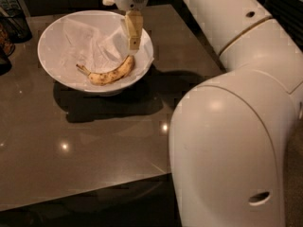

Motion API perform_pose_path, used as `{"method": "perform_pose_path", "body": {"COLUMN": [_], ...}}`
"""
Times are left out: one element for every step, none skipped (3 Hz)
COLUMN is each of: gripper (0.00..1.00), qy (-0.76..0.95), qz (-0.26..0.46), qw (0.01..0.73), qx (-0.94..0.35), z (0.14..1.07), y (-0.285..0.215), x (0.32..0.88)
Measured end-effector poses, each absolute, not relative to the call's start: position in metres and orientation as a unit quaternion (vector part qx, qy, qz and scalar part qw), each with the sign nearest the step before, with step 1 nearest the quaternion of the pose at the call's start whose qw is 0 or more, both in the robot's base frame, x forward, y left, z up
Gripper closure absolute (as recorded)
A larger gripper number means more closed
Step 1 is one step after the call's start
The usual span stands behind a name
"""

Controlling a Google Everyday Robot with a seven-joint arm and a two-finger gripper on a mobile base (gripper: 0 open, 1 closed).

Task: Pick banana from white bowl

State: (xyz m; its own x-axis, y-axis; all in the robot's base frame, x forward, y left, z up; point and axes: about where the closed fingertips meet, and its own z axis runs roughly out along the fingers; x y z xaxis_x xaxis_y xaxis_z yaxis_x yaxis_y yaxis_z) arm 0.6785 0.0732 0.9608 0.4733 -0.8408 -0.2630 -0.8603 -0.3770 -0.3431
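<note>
The banana (111, 74) is yellow with brown spots. It lies curved in the front part of the white bowl (49, 65), stem to the left, on crumpled white paper (87, 44). The bowl stands on the dark table at the upper left. My gripper (134, 45) hangs pointing down over the right side of the bowl. Its tip is just above the banana's right end and holds nothing that I can see.
My bulky white arm (236, 126) fills the right side and hides the table there. A dark wire basket (14, 20) and other dark items stand at the far left edge. The table's front edge (85, 195) runs across the lower left.
</note>
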Motion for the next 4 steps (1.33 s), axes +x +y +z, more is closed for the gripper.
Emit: {"method": "perform_pose_path", "body": {"gripper": [0.0, 0.0, 0.0, 0.07], "qy": [0.526, 0.537, 0.546, 0.554], "qz": [0.056, 0.082, 0.1, 0.116], "qw": [0.218, 0.212, 0.206, 0.204], "qx": [-0.82, -0.812, -0.806, -0.799], "z": [0.947, 0.934, 0.924, 0.912], "y": [0.086, 0.095, 0.099, 0.099], "x": [0.67, 0.664, 0.657, 0.649]}}
